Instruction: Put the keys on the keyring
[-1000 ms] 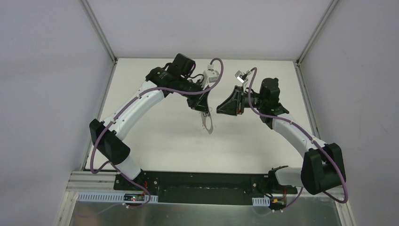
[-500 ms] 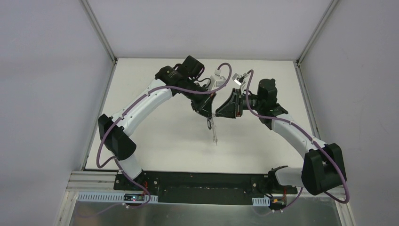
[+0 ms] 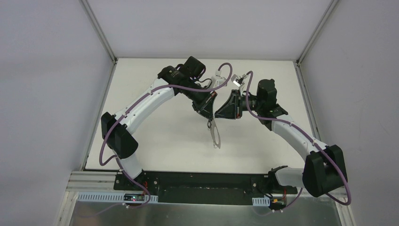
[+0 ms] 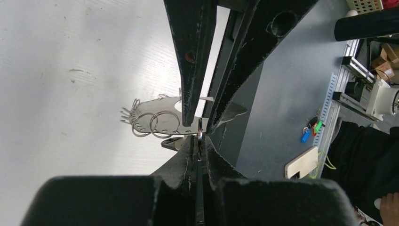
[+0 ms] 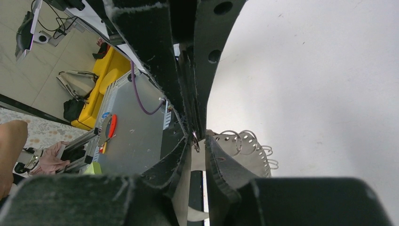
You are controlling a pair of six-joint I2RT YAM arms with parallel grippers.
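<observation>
The keyring [image 3: 215,135] shows as a flat silvery oval plate with holes round its rim and small wire rings strung in them. It hangs below my left gripper [image 3: 209,113] above the table. In the left wrist view the plate [image 4: 155,120] lies just beyond my left gripper [image 4: 199,146], which is shut on a thin ring seen edge-on. My right gripper [image 3: 219,113] meets it tip to tip. Its jaws [image 5: 200,141] stand a narrow gap apart, astride that ring, with the plate [image 5: 244,146] behind. The black-headed key does not show clearly anywhere.
The white table [image 3: 155,136] is walled by grey panels with metal posts at the back corners. The black base rail [image 3: 197,181] runs along the near edge. Purple cables loop over both arms. Each wrist view is crowded by the other gripper's black fingers [image 4: 190,70].
My left gripper has moved a little toward the near edge, close beside the right gripper, carrying the keyring. The plate has swung and now hangs lower and further right. The right gripper has edged left.
</observation>
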